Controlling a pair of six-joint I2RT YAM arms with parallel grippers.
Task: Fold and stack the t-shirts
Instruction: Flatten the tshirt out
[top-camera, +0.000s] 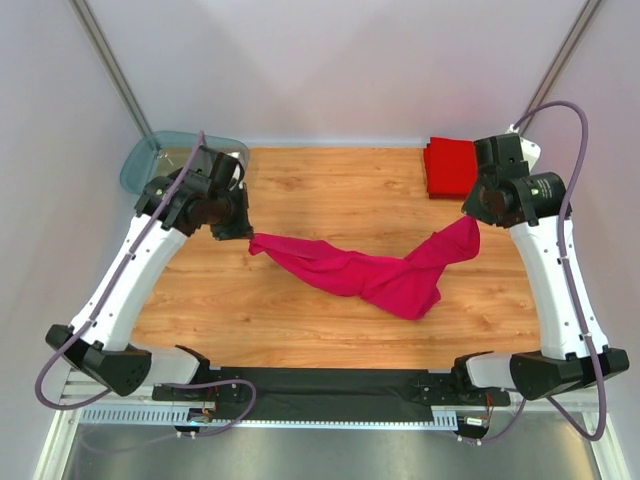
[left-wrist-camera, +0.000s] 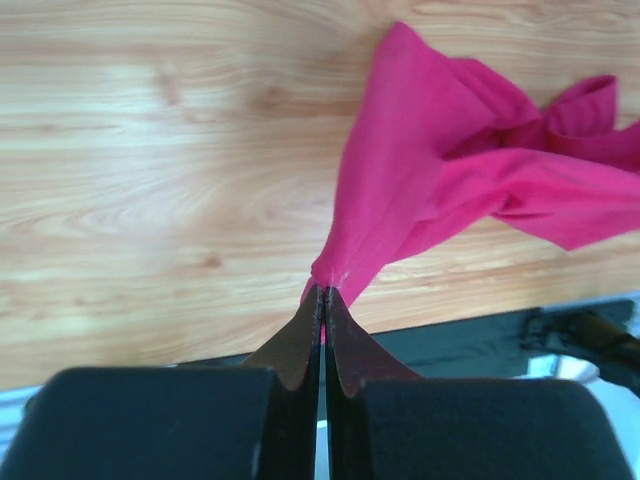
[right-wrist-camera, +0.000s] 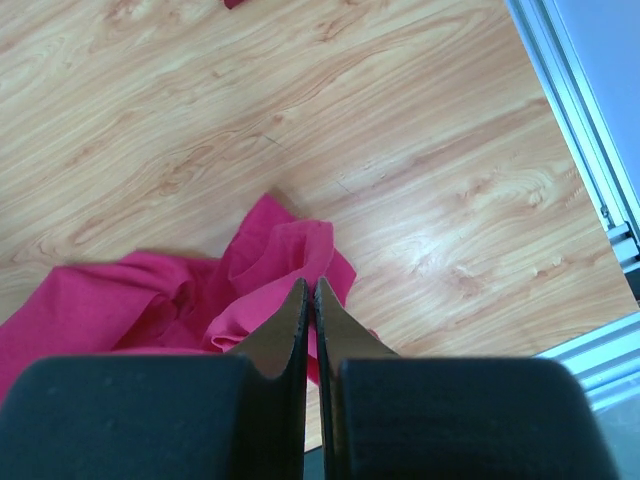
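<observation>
Shirt (top-camera: 365, 274) pinched, slung between left hand (left-wrist-camera: 322, 291) and right hand (right-wrist-camera: 309, 284).

Magenta-pink t-shirt (top-camera: 360, 272) at centre frame; brighter red t-shirts (top-camera: 450, 167) upper right; translucent blue-grey tub (top-camera: 148, 165) upper left; honey wood-grain table (top-camera: 330, 190).

My left gripper (top-camera: 244, 232) pinches one end of the magenta t-shirt (top-camera: 370, 272) near the worktop's (top-camera: 330, 190) left edge. My right gripper (top-camera: 472, 216) holds the other end up near the right edge. Between them the cloth runs twisted and bunched, its fullest part sagging right of the middle. Folded red t-shirts (top-camera: 450, 167) sit at the far right corner. A blue-grey tub (top-camera: 165, 160) sits at the far left corner.
</observation>
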